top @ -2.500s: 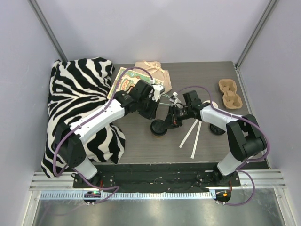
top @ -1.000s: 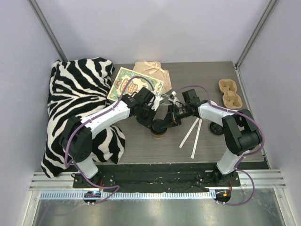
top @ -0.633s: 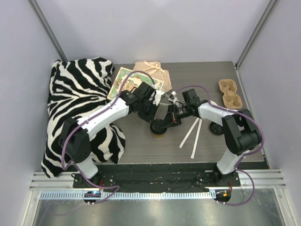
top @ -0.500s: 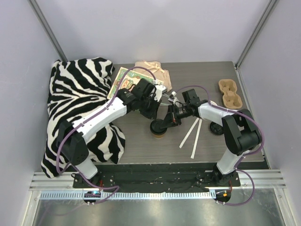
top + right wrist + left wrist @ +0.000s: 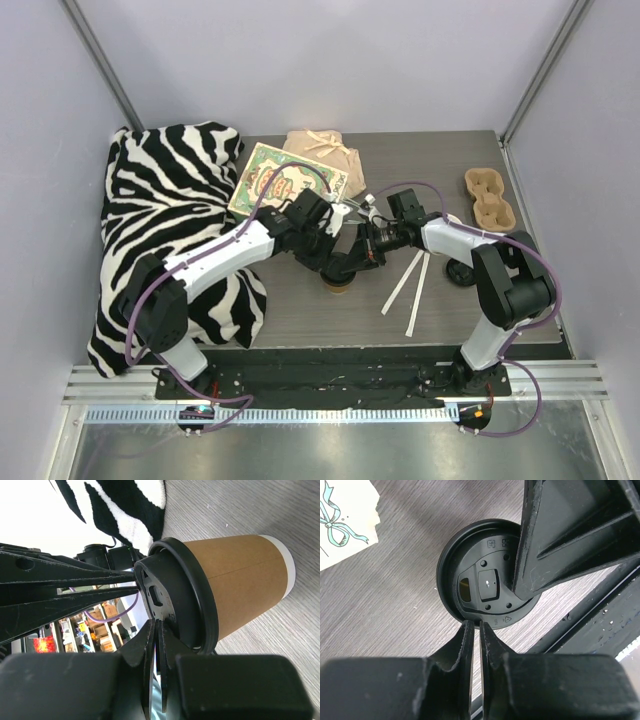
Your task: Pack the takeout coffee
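The takeout coffee, a kraft-brown cup with a black lid, stands upright on the grey wood table at mid-front. My right gripper reaches in level from the right, shut on the raised top edge of the lid. Its fingers lie across the lid's right side. My left gripper hangs over the cup from the left, its jaws a thin slit apart. Its tips rest at the lid's near rim with the lid's edge showing between them.
A zebra-striped cloth covers the left side. A printed card and a beige bag lie at the back. A cardboard cup carrier is at the right. Two white sticks and a dark round thing sit near the right arm.
My left gripper drew back toward the card, then returned over the lid, and its jaws closed a little. The right gripper and cup stayed put.
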{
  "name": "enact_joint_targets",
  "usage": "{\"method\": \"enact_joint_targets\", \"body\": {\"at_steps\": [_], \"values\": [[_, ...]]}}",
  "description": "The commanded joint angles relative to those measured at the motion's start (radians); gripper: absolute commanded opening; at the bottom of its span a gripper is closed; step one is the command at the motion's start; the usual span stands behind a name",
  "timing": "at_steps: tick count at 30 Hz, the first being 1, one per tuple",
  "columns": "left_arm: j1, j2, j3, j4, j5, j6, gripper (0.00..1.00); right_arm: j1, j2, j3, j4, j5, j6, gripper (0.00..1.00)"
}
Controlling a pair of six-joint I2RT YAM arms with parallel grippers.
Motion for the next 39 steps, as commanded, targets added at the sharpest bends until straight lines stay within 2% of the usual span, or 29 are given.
{"method": "enact_joint_targets", "body": {"at_steps": [1, 4, 8, 16, 18, 25, 28, 32, 36, 39], "values": [[-0.009, 0.032, -0.019, -0.018, -0.044, 0.032, 0.12, 0.009, 0.051, -0.027, -0.043, 0.17, -0.061, 0.13], [-0.007, 0.007, 0.056, -0.047, -0.024, 0.032, 0.12, 0.008, 0.05, -0.021, -0.04, 0.156, -0.056, 0.13], [-0.004, -0.013, 0.125, -0.072, 0.005, 0.015, 0.2, 0.014, 0.014, -0.007, 0.005, 0.1, -0.027, 0.18], [0.065, -0.025, 0.148, -0.063, 0.118, -0.042, 0.32, 0.017, -0.119, 0.065, -0.003, 0.023, -0.009, 0.28], [0.063, -0.03, 0.148, -0.043, 0.123, -0.046, 0.34, 0.017, -0.145, 0.079, -0.033, 0.041, -0.021, 0.28], [0.062, -0.036, 0.106, -0.006, 0.186, -0.049, 0.33, 0.017, -0.208, 0.09, -0.184, 0.26, -0.153, 0.28], [0.063, -0.122, 0.018, 0.066, 0.232, -0.004, 0.32, 0.015, -0.173, 0.108, -0.184, 0.279, -0.173, 0.28], [0.063, -0.25, -0.094, 0.143, 0.289, 0.144, 0.34, 0.015, -0.116, 0.168, -0.179, 0.265, -0.196, 0.29], [0.062, -0.321, -0.154, 0.154, 0.338, 0.396, 0.36, 0.017, -0.073, 0.214, -0.178, 0.256, -0.213, 0.33], [0.057, -0.343, -0.172, 0.151, 0.413, 0.527, 0.38, 0.017, -0.059, 0.235, -0.176, 0.27, -0.223, 0.36]]}}
